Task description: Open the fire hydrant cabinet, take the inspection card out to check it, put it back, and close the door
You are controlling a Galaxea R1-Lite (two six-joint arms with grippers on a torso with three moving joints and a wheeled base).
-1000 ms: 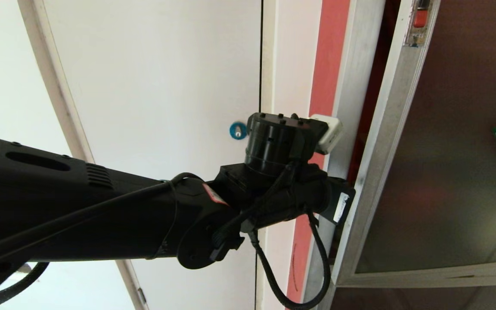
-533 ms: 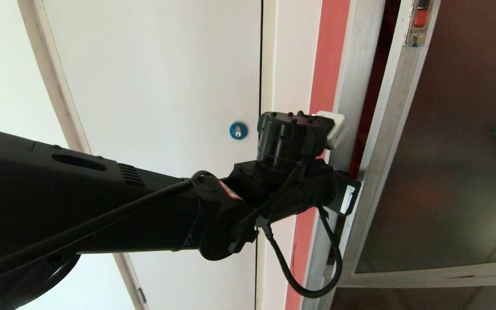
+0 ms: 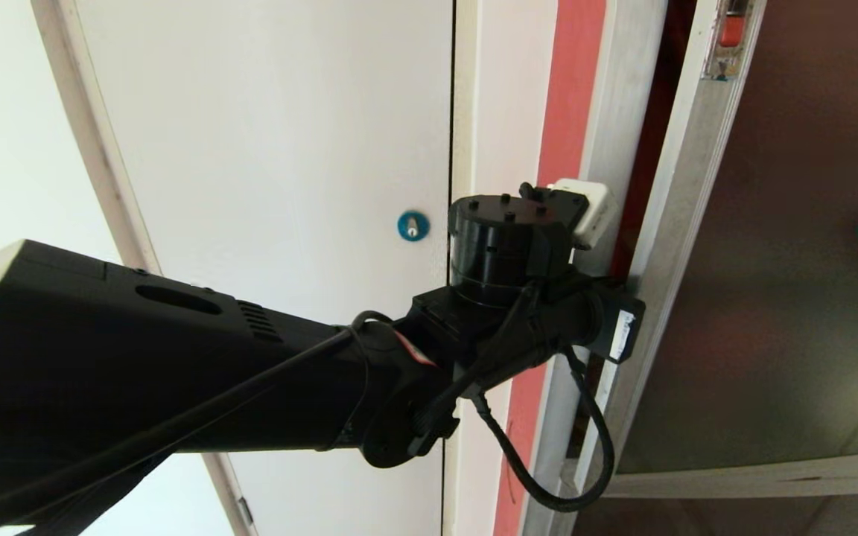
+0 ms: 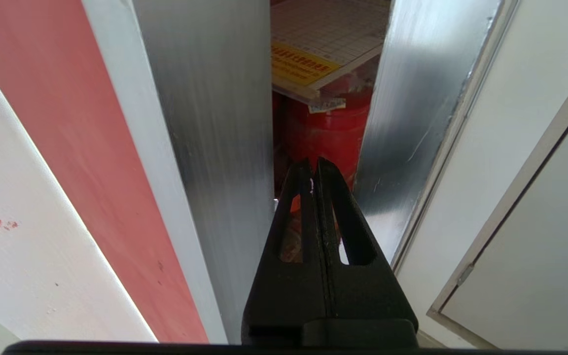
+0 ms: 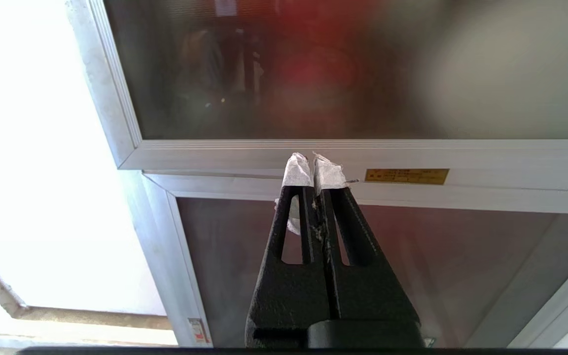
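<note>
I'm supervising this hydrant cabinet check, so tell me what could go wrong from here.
1. The left gripper, jaws shut, sits in the narrow gap between the cabinet frame and the door; it could get pinched or slip out.
2. Pushing deeper, it might hit the red hose or the inspection card.

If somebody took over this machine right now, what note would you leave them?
Left end effector: fingers shut, empty, tip poked into the narrow gap between the silver aluminium-framed fire hydrant cabinet and its dark glass door.
Right end effector: shut, empty, parked facing the cabinet's glass panels.
White gridded inspection card: inside, above the red cylinder.
Done: door ajar.
Left: swing the door wide, take the card out, check it, put it back, close the door.
</note>
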